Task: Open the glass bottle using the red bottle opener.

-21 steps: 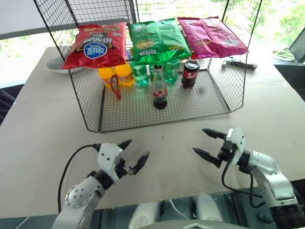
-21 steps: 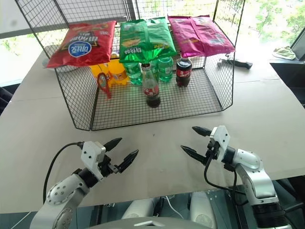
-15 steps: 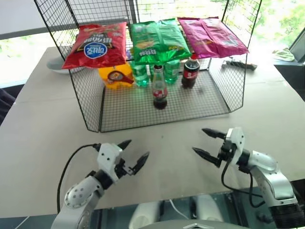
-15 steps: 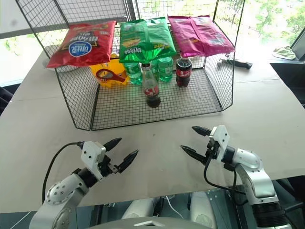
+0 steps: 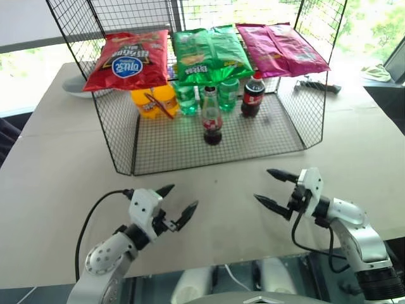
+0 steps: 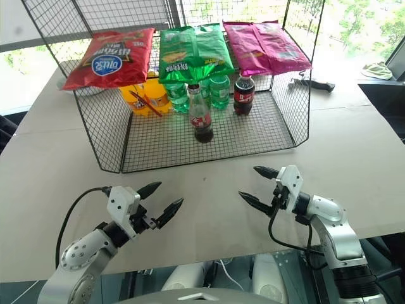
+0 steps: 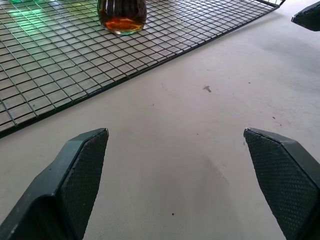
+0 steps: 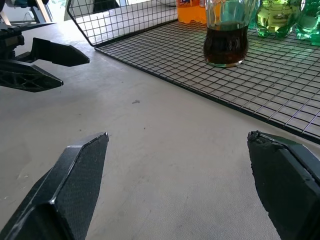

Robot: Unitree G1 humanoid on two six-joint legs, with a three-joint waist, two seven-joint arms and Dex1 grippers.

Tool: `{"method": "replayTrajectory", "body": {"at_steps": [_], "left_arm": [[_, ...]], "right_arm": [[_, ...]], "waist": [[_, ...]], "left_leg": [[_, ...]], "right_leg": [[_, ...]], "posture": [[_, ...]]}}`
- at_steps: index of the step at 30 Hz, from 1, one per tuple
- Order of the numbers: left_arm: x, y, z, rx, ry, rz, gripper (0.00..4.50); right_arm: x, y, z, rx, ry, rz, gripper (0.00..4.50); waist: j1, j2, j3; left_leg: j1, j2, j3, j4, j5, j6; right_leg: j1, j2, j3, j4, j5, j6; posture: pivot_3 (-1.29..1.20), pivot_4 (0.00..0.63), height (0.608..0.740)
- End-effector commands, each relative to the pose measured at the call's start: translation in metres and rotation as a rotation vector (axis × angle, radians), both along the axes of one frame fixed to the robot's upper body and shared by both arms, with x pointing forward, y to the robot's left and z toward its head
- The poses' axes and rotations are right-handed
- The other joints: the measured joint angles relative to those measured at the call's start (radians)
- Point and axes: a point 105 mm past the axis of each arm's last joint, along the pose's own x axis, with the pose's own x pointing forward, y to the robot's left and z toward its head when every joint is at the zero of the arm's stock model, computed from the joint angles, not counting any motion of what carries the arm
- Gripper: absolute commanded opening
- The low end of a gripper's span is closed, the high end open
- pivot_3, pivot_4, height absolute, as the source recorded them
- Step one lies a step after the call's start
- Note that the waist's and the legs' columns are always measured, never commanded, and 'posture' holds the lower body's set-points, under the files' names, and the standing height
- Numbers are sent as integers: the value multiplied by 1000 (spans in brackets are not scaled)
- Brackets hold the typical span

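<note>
The glass bottle with dark cola and a red label stands upright near the front middle of the wire rack's floor. Its base shows in the left wrist view and the right wrist view. The red bottle opener hangs in front of the orange bottles at the rack's left, seen as a thin slanted strip. My left gripper and right gripper hover open and empty over the table in front of the rack, pointing toward each other.
Red, green and pink snack bags lie on top of the rack. Orange bottles, green bottles and a plastic cola bottle stand behind the glass bottle. A black tool lies at the back right.
The red opener has swung and turned in front of the orange bottles, from broadside to edge-on. Both grippers have kept nearly still.
</note>
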Motion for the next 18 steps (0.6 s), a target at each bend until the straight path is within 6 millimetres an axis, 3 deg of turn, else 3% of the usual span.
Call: {"method": "replayTrajectory", "body": {"at_steps": [1,4,9,18], "left_arm": [[2,4,9,-26,-41,16,4500],[8,13,11,-41,-69,70,4500],[30,31,26,-81,-156,208,4500],[72,65,75,-191,-365,405,4500]], "right_arm": [[1,3,8,11,-41,6,4476],[1,5,12,18,-52,14,4476],[-3,20,38,98,-102,75,4476],[-2,45,85,190,-211,115,4476]], "waist": [[0,0,0],[0,0,0],[0,0,0],[0,-4,-2]], "left_leg": [[0,0,0,0,0,0],[0,0,0,0,0,0],[1,0,0,1,0,-1],[1,0,0,2,1,-1]], "right_leg": [[0,0,0,0,0,0],[0,0,0,1,0,0],[0,1,0,2,0,0],[0,1,0,3,1,0]], "posture": [[0,150,740],[0,150,740],[0,150,740],[0,150,740]]}}
